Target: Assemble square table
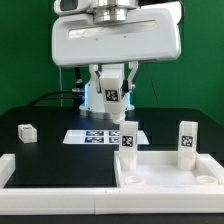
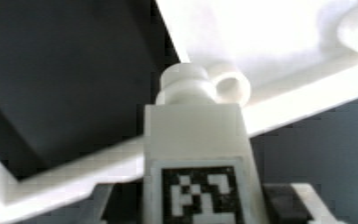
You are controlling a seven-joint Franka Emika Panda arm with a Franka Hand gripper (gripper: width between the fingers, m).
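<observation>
- Tool clamped around an upright leg, over the tabletop at its rim on the exterior view's left.
- Second leg upright on tabletop's far right.
- Third leg well apart on desk.

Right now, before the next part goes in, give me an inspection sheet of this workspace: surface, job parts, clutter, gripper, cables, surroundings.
Surface: black table; the marker board lies flat behind the gripper.
Job's things: tabletop at the exterior view's right; upright leg at its far right side; small leg alone at the far left; held leg upright in the air near the tabletop's left edge.
Clutter: white border rail along the near left.
Grippers: gripper shut on the held leg.
Cables: thin dark line behind the arm, possibly a cable.
Surroundings: green backdrop.
</observation>
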